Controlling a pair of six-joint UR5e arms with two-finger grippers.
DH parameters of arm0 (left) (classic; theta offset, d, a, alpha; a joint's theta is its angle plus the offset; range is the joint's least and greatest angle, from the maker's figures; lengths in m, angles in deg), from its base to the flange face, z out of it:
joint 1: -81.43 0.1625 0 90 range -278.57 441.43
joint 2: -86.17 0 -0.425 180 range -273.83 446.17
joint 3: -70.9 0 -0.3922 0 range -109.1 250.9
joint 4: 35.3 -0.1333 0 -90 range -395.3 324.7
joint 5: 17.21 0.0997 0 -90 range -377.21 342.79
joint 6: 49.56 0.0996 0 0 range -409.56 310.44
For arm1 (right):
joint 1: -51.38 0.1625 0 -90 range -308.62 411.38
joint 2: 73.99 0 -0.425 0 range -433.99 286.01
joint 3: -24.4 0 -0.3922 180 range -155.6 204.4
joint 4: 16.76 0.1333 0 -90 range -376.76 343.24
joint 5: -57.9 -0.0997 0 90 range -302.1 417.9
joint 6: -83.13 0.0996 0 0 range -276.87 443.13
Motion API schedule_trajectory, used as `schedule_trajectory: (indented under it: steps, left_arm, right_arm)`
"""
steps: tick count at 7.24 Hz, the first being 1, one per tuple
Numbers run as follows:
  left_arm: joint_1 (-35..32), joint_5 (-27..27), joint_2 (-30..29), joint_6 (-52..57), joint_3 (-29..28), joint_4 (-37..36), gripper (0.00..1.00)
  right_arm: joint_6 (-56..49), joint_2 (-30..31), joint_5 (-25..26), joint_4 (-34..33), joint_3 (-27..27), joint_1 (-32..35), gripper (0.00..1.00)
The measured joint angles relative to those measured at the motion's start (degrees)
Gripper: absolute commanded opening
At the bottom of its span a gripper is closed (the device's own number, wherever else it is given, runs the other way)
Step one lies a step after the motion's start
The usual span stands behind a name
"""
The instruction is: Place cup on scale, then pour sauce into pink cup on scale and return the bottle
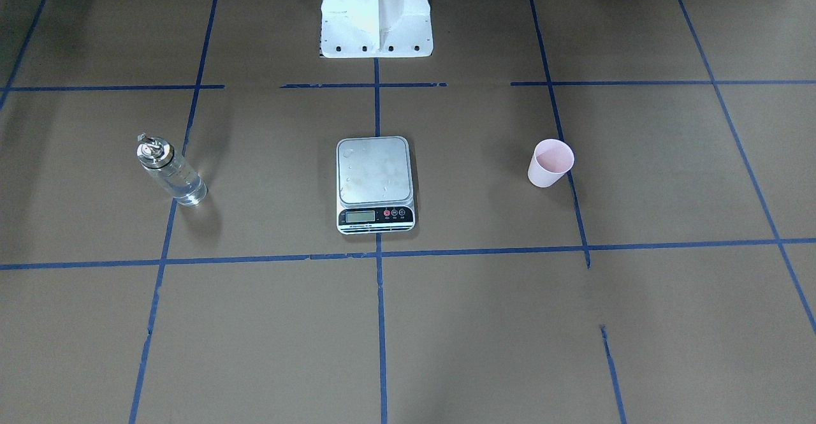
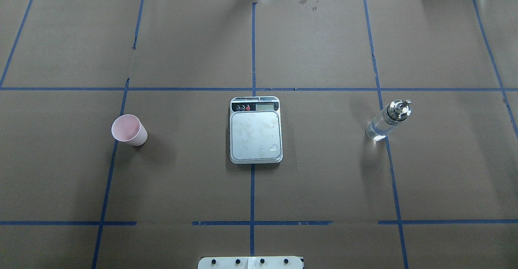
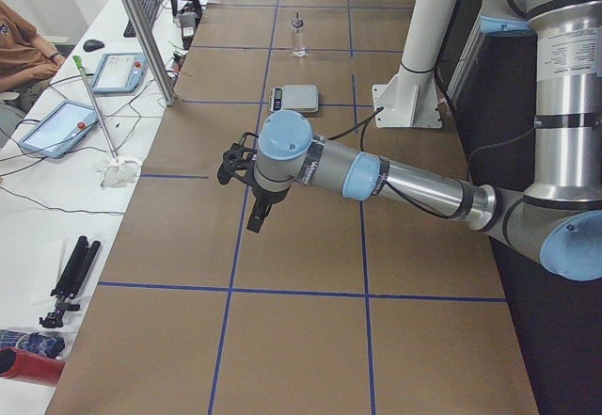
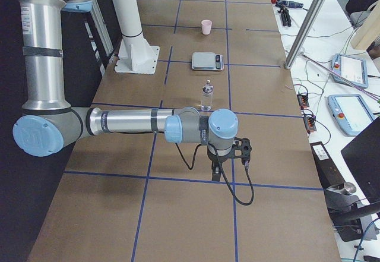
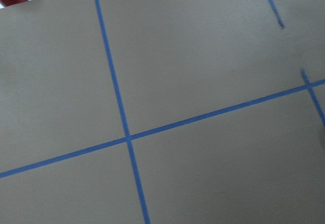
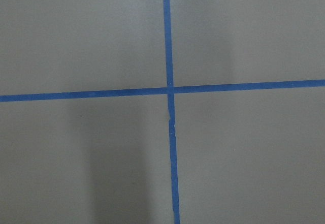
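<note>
Brown paper with blue tape lines covers the bench [image 2: 323, 172]. At its middle sits the scale [image 2: 255, 133], its display turned to the far edge, away from the robot, and its platform carries only some small drops. The cup [image 2: 129, 130] stands upright toward the bench's left end, and the bottle [image 2: 384, 123] stands toward the right end, with clear sauce [image 2: 376, 131] inside. The left tool [image 3: 256, 219] and the right tool [image 4: 218, 174] each hang above bare paper near an end of the bench, well apart from these things. They grasp nothing, and their jaws stand fully open.
</note>
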Motion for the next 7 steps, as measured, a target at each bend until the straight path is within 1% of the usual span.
schedule_trajectory:
  steps: [1,2,3,5,7]
  left_arm:
    - [3.5,-2.1,-1.4,-2.4,0.4,0.0,1.0]
    - [7.3,-2.5,-4.2,-6.6,0.8,-0.1,1.0]
    - [10.6,-1.2,-6.7,-13.5,1.2,-0.1,1.0]
    - [16.6,4.9,-8.5,-28.4,1.6,1.6,1.0]
    - [23.5,12.1,-8.4,-42.7,2.0,6.8,1.0]
  right_arm:
    - [0.0,0.0,-0.5,0.0,0.0,-0.1,1.0]
    - [0.0,0.0,-0.5,0.0,0.0,-0.1,1.0]
    - [0.0,0.1,-0.4,0.1,0.0,-0.2,1.0]
    - [0.0,0.0,-0.4,0.2,-0.4,-0.4,1.0]
    - [0.0,0.0,-0.3,0.4,-1.2,-0.6,1.0]
